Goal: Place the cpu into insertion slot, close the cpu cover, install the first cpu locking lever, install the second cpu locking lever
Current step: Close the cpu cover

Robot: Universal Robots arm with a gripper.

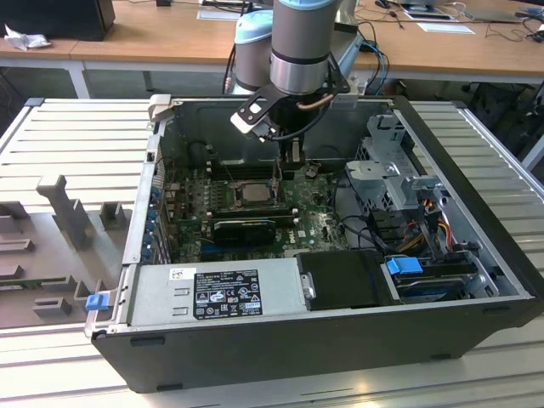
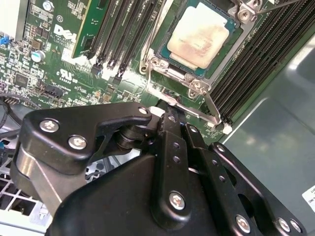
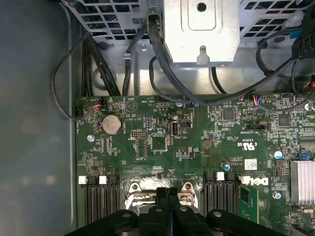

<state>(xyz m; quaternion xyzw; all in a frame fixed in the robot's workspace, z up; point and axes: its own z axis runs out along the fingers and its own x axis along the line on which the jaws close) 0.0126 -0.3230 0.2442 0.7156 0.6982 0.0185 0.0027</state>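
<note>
The cpu (image 2: 199, 34), a pale silvery square, lies flat in the insertion slot (image 2: 231, 46) on the green motherboard; in the exterior view the cpu (image 1: 252, 194) sits mid-board. The cpu cover (image 2: 157, 62), a thin silver frame, stands open at one side of the chip. Of the two thin wire locking levers (image 2: 189, 109), one sticks up and away from the socket. My gripper (image 2: 170, 118) hangs just above the lever side of the socket, black fingers (image 3: 162, 196) pressed together with nothing between them. The exterior view shows the gripper (image 1: 276, 177) at the socket's far edge.
Black memory slots (image 2: 123, 34) flank the socket on both sides. A long black card (image 1: 245, 228) lies nearer the front. The power supply box (image 1: 217, 289), a metal drive cage (image 1: 391, 174) with cables (image 1: 425, 217), and the case walls (image 1: 459, 161) close in around the board.
</note>
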